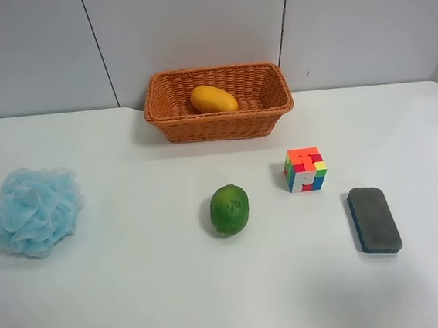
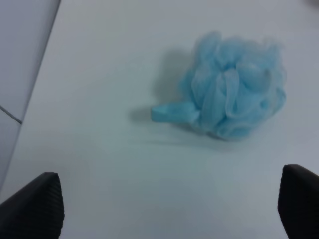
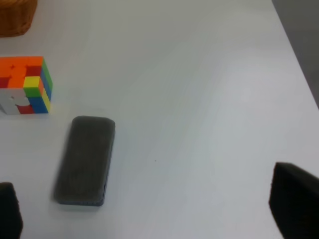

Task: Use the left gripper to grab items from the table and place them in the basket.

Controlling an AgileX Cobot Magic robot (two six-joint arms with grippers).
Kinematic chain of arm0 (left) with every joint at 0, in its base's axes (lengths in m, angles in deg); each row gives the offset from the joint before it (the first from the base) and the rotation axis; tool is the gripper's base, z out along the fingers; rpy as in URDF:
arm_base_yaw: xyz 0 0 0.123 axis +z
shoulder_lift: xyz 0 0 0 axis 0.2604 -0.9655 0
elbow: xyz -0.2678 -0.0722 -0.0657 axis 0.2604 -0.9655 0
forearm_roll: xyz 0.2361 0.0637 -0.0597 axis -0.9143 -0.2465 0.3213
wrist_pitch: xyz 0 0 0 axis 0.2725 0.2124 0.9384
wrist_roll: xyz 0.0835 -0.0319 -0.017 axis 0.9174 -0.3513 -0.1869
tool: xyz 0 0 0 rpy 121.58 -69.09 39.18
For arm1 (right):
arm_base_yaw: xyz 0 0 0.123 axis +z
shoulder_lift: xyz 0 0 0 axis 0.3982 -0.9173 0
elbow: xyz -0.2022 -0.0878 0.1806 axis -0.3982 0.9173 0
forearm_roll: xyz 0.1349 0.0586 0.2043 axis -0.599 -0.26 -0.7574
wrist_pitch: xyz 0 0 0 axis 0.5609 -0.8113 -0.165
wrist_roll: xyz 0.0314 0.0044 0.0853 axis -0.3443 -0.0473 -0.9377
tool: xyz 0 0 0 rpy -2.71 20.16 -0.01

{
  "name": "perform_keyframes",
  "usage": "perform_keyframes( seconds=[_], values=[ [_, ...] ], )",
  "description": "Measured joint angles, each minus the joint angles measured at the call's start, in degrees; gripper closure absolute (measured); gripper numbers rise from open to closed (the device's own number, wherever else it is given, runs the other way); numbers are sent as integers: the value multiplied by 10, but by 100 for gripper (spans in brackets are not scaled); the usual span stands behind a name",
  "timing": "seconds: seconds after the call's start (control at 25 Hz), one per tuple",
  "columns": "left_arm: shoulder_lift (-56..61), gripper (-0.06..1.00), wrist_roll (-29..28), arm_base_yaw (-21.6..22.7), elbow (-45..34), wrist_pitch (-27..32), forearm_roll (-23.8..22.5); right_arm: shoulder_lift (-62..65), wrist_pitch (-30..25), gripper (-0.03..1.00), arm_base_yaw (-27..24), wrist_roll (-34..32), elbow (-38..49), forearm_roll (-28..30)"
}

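Note:
The orange-brown wicker basket [image 1: 220, 122] stands at the back of the white table [image 1: 138, 296] with the yellow-orange mango [image 1: 213, 99] inside it. On the table lie the green round fruit [image 1: 230, 209], the puzzle cube [image 1: 306, 169], the dark grey eraser [image 1: 374, 219] and the light blue pouf [image 1: 33, 210]. No arm shows in the exterior high view. In the left wrist view my left gripper [image 2: 169, 209] is open and empty, above the table, with the pouf [image 2: 234, 92] ahead. In the right wrist view my right gripper [image 3: 149, 209] is open and empty near the eraser [image 3: 84, 159] and cube [image 3: 25, 84].
A grey panelled wall [image 1: 190, 27] runs behind the table. The table's edge shows in the left wrist view [image 2: 47, 45] and in the right wrist view [image 3: 294, 55]. A corner of the basket [image 3: 15, 17] shows in the right wrist view.

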Motion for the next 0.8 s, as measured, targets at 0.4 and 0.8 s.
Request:
perform_keyframes(
  seconds=[0.4,0.8],
  values=[
    [167,11,0,-1,-128,-5,23,0,0,-3,0,0,0,0],
    [169,11,0,-8,-157,-81,35,0,0,-3,0,0,0,0]
  ],
)
